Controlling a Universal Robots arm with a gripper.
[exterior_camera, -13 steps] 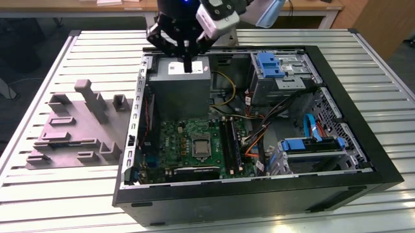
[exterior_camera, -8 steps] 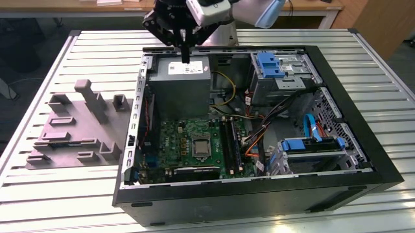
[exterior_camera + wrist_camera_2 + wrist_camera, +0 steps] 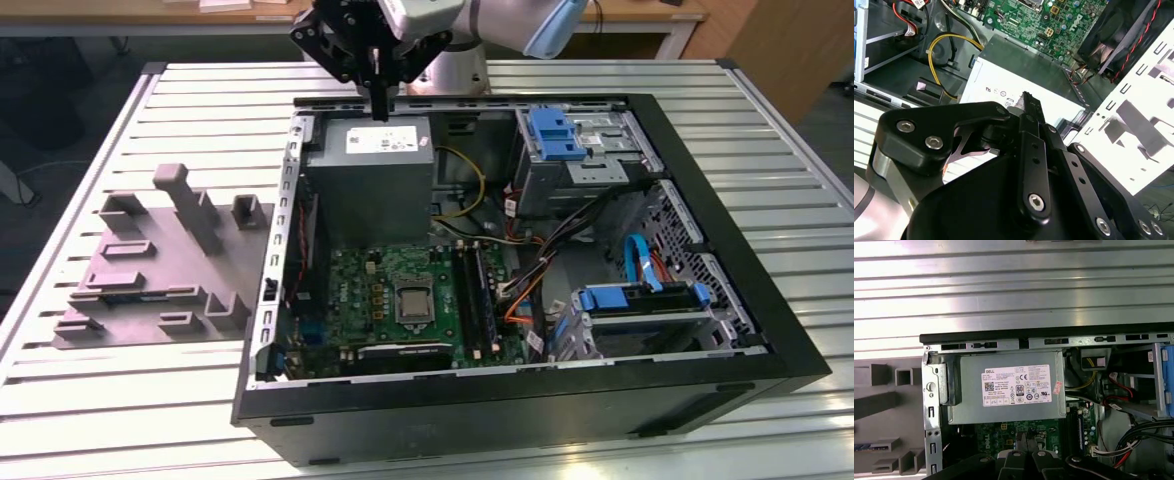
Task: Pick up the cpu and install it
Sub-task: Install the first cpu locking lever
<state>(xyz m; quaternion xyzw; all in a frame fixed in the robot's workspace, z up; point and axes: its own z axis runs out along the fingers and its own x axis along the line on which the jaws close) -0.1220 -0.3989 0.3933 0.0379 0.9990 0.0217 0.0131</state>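
The black two-fingered gripper (image 3: 383,112) hangs at the far end of the open black computer case (image 3: 534,400), just above the grey metal power-supply box with a white label (image 3: 378,150). In the exterior view its slim fingers point straight down and read as one thin dark bar. In the second wrist view the fingertips (image 3: 1029,102) lie pressed together with nothing visible between them.

The cpu itself I cannot pick out with certainty. The gripper carries nothing that looks like it. The only likely sign is a pale silver-grey patch (image 3: 406,303) lying flat inside the metal-framed rectangular socket (image 3: 383,300) of the green circuit board (image 3: 354,285), well apart from the gripper. The frame's long axis runs from the power supply towards the near wall of the case, and the patch sits square with it. Whether that patch is the chip or the bare socket, and which way it faces, cannot be told.

Outside the case, on the exterior view's left, a grey moulded plastic tray with upright posts (image 3: 147,290) rests on the ribbed white metal table (image 3: 120,400). In the first wrist view the power-supply box (image 3: 1004,385) lies against the case's far wall, with the gripper (image 3: 1026,440) over the board's edge.
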